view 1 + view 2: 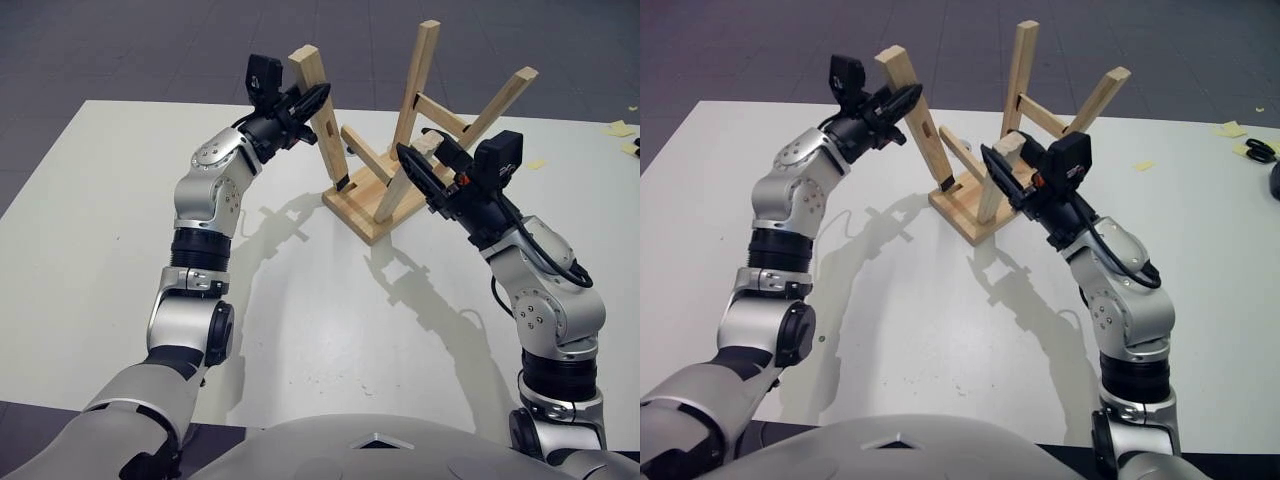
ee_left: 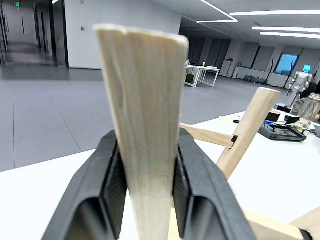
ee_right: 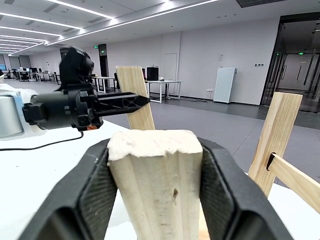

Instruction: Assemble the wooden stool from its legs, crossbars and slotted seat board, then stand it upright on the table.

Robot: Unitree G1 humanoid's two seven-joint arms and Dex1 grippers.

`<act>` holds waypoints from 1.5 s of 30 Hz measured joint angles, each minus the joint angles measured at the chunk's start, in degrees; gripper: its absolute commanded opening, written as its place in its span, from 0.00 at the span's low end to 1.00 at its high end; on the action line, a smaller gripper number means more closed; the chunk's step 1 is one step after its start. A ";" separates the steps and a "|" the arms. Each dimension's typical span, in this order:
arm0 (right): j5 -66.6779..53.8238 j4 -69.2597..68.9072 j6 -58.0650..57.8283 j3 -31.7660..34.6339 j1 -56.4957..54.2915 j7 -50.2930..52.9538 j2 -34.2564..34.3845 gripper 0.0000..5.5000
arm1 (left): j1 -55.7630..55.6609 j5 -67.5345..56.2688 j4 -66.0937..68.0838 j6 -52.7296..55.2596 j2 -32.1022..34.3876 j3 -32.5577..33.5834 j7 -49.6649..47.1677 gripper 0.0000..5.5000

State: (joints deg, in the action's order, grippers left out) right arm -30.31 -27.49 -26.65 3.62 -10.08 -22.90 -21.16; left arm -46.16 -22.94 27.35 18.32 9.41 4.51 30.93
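Stool [image 1: 365, 222] rests upside down and tilted on the worktop [image 1: 120, 200], below my fingers, its pale wooden legs splayed upward. My left fingers [image 2: 102, 190] clamp the left leg [image 1: 322, 120]; my right fingers [image 3: 95, 195] clamp the near leg [image 1: 397, 195]. Uneven pulling could, I judge, wrench a leg from its slot.

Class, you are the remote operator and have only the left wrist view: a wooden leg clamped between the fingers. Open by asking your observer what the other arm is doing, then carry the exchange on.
Observer: The right gripper is shut on the end of the near leg, the one closest to the robot.
Operator: Which way up is the stool?
Observer: Upside down: the seat board is low at the table, legs pointing up.
Operator: How many legs are in it?
Observer: Three: the near leg and two far legs.
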 measured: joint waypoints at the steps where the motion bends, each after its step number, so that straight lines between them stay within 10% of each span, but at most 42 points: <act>1: 0.00 -0.02 0.06 0.04 0.07 -0.09 0.00 0.40 | -0.70 -0.05 1.22 -0.11 0.00 0.54 0.12 0.19; 45: -3.54 -4.68 -4.13 0.35 1.56 0.53 0.16 0.40 | 0.43 -3.89 -2.35 12.09 1.96 4.85 2.71 0.19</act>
State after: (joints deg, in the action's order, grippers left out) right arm -33.85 -32.17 -30.78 3.97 -8.51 -22.37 -21.00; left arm -45.73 -26.83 25.00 30.42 11.37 9.36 33.64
